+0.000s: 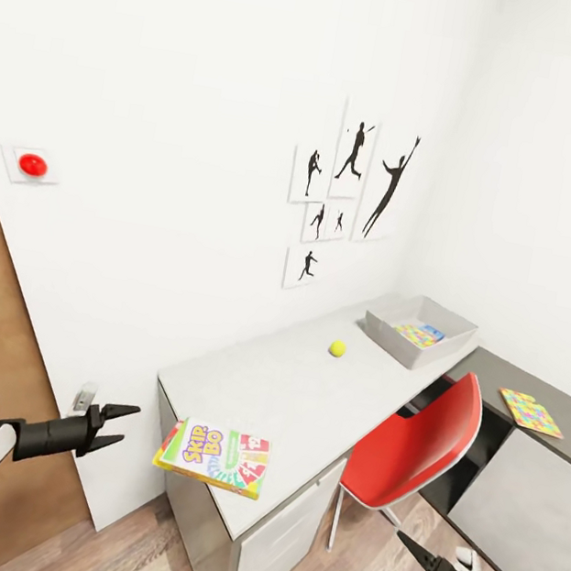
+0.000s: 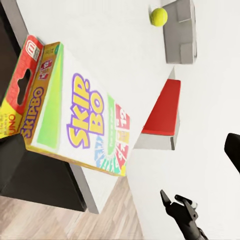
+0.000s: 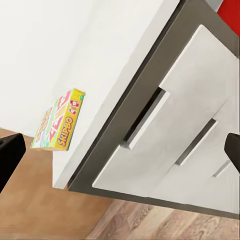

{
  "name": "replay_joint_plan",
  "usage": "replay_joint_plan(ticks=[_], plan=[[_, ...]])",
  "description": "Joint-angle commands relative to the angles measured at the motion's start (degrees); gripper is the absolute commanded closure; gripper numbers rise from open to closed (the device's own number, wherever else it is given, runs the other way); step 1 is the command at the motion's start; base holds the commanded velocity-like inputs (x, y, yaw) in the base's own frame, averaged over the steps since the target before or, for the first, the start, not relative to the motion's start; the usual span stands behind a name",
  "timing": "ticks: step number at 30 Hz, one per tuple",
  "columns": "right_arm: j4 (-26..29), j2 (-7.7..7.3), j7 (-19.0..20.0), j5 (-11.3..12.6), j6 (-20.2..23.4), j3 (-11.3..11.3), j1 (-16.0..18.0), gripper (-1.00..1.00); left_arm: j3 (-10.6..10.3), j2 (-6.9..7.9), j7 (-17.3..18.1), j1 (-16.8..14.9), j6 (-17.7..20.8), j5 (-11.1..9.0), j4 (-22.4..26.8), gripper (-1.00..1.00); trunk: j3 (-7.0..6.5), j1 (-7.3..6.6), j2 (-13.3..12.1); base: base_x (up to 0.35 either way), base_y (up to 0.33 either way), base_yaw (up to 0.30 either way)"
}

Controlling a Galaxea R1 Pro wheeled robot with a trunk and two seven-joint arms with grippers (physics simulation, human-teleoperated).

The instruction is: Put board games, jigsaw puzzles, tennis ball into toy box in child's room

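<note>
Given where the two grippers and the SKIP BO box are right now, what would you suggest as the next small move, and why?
Probably reach the left gripper forward to the SKIP BO box. The box lies at the near end of the table, overhanging its edge, and nothing holds it. The left gripper is open, level with it and just short of it. The right gripper sits lower, beside the drawers. The toy box waits at the far end.

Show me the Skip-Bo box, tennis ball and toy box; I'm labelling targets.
Skip-Bo box [image 1: 217, 458]: head view, middle of its cover.
Tennis ball [image 1: 337, 348]: head view, centre of the ball.
Toy box [image 1: 393, 332]: head view, its near sloping wall.
</note>
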State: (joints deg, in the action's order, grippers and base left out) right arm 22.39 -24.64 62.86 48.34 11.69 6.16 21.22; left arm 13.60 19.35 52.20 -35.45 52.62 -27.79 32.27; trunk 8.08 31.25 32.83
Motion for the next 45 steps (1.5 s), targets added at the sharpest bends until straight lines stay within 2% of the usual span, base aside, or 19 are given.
replay_joint_plan(ticks=[1, 7, 29, 38, 45], plan=[[-0.07, -0.04, 0.09, 0.61, 0.19, 0.34, 0.05, -1.0, 0.24, -0.01, 0.19, -0.05, -0.2, 0.08, -0.16, -1.0, 0.29, 0.25, 0.51, 0.0, 0.0, 0.0], [-0.32, 0.04, 0.1, 0.7, -1.45, 0.34, 0.05, -1.0, 0.81, -0.01, 0.18, -0.06, -1.82, 0.0, -2.03, -1.0, 1.37, 1.57, 2.92, 0.0, 0.0, 0.0], [-1.85, 0.12, -0.02, 0.71, -1.83, 0.27, 0.05, -1.0, 1.73, -0.06, 0.18, -0.06, -2.08, -0.07, -2.47, -1.0, 5.32, 6.4, 11.74, 0.0, 0.0, 0.0], [-1.91, 0.11, 0.0, 0.71, -1.85, 0.25, 0.05, -1.0, 1.79, -1.29, 0.18, -0.06, -2.08, 0.01, -2.74, -1.0, 6.93, 8.37, 15.35, 0.0, 0.0, 0.0], [-1.91, 0.13, 0.0, 0.64, -1.84, 0.3, 0.05, -1.0, 1.94, -1.48, 0.18, -0.06, -2.08, 0.02, -2.89, -1.0, 8.19, 9.91, 18.16, 0.0, 0.0, 0.0]])
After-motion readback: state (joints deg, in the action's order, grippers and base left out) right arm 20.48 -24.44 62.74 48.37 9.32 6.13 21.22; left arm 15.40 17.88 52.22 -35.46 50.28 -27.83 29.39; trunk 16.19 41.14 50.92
